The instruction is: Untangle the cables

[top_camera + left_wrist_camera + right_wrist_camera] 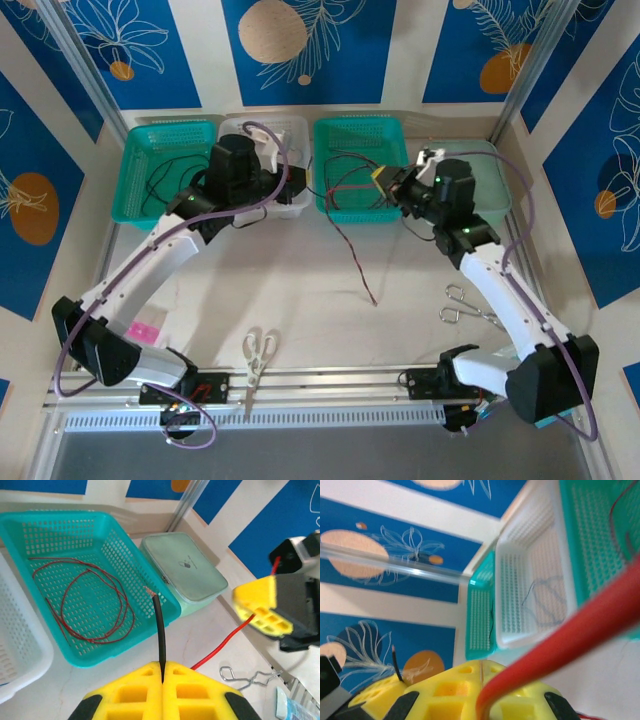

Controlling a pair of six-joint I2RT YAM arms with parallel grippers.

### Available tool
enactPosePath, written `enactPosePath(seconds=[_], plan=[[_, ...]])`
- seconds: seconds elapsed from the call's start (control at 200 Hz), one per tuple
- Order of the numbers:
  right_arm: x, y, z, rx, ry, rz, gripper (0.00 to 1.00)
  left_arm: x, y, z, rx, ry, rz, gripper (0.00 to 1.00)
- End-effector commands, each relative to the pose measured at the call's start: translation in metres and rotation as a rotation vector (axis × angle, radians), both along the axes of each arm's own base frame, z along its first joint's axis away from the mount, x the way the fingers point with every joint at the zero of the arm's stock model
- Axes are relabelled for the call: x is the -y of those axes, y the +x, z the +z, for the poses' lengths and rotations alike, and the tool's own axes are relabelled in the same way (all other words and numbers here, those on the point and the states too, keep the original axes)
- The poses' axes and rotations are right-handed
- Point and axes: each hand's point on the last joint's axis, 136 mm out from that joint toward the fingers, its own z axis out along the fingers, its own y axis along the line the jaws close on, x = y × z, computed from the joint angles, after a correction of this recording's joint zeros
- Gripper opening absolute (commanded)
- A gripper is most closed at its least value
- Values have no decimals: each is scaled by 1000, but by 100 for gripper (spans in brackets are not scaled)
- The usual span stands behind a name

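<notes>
In the left wrist view my left gripper (163, 664) is shut on a black cable (159, 625), whose bare end sticks up over the rim of a teal basket (125, 645). A coiled red cable (95, 605) lies in that basket. My right gripper (481, 664) is shut on a red cable (580, 630), which slants across the right wrist view; the same cable (225, 645) runs down between the two grippers. From above, the left gripper (295, 183) and the right gripper (385, 180) face each other over the baskets. A dark red cable (352, 255) trails onto the table.
A white basket (555, 555) holds a blue-grey wire (545, 595). Another teal basket (130, 190) stands at the far left, a pale green box (185, 570) at the right. Scissors (258, 352), metal clips (462, 305) and a pink piece (145, 330) lie near the front.
</notes>
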Motion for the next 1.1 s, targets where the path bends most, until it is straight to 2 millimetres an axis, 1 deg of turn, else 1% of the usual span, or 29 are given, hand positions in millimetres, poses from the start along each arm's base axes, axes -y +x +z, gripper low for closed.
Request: enactPosePath(seconds=[0.0,0.075,0.15,0.265,0.34,0.415,0.505,0.575,0.675,0.735,0.81,0.945,1.031,1.091], plan=[[37,3,9,27,-111,-91,0,-18,-4,46,107,-18,28,0],[58,4,24,57,-132,-130,0,-27,-4,57,129,-11,42,0],[81,4,40,91,-155,-175,0,-44,0,66,146,3,93,0],[111,2,62,145,-196,-237,0,-89,16,74,137,-5,248,0],[131,0,73,161,-216,-290,0,-126,27,79,140,-6,392,0],[151,-3,81,171,-235,-347,0,-156,30,84,167,-15,493,0],[176,-9,88,182,-267,-433,0,-184,27,96,233,-18,591,0],[196,-13,88,171,-313,-508,0,-205,22,103,279,-4,678,0],[219,-20,82,109,-417,-615,0,-249,16,99,313,50,900,0],[230,-23,78,85,-468,-666,0,-267,13,98,346,60,994,0],[246,-28,73,65,-525,-744,0,-280,10,98,392,71,1068,0],[278,-41,67,15,-614,-909,0,-296,6,100,450,108,1160,0],[290,-49,63,-28,-636,-973,0,-309,2,100,474,141,1233,0],[296,-52,61,-43,-650,-1001,0,-316,-2,101,496,153,1277,0]])
